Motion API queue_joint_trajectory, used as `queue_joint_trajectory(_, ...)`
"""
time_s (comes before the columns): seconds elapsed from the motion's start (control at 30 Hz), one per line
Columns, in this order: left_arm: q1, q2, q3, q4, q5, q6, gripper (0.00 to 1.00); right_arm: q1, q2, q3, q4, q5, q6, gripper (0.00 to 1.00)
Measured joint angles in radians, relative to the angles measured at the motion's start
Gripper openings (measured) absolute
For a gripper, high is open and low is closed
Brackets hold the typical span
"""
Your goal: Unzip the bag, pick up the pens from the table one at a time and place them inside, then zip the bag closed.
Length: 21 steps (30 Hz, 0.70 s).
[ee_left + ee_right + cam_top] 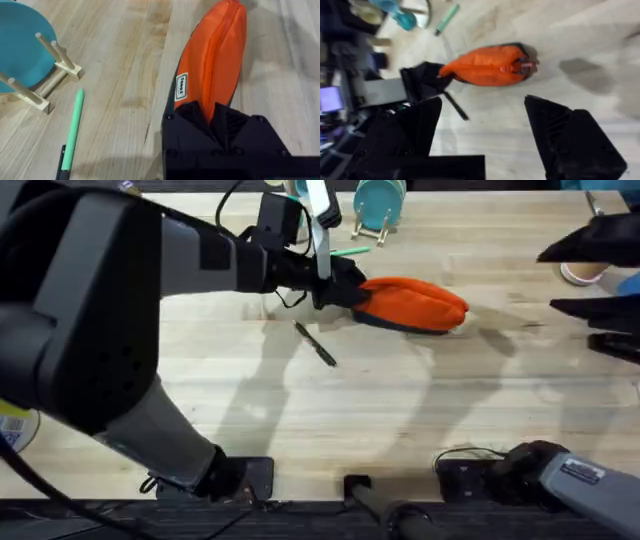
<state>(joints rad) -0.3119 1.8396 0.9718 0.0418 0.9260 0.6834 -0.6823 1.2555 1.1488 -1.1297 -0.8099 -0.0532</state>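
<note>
Bag (415,304), orange, lies on the desk (420,400) past the black pen (316,344); the left gripper (218,120) is clenched on its near end. The right gripper (482,120) hangs released. Farther off lies the green pen (351,251).

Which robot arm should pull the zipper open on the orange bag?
Probably the right. The left gripper already pinches one end of the orange fabric pouch, holding it steady. The right gripper is open and free, facing the zipper pull at the far end.
</note>
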Motion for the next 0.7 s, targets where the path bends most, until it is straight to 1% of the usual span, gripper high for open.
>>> queue_joint_trajectory(0.1,0.000,0.000,0.000,0.000,0.000,0.000,0.043,-0.057,0.041,-0.004,0.000,-0.069,-0.048,0.995)
queue_joint_trajectory(0.2,0.000,0.000,0.000,0.000,0.000,0.000,0.043,-0.081,0.076,-0.022,0.001,-0.113,-0.096,0.995)
queue_joint_trajectory(0.47,0.000,0.000,0.000,0.000,0.000,0.000,0.042,-0.085,0.162,-0.079,0.017,-0.152,-0.223,0.995)
queue_joint_trajectory(0.7,0.000,0.000,0.000,-0.003,0.000,0.000,0.042,-0.085,0.274,-0.086,0.063,-0.157,-0.300,0.995)
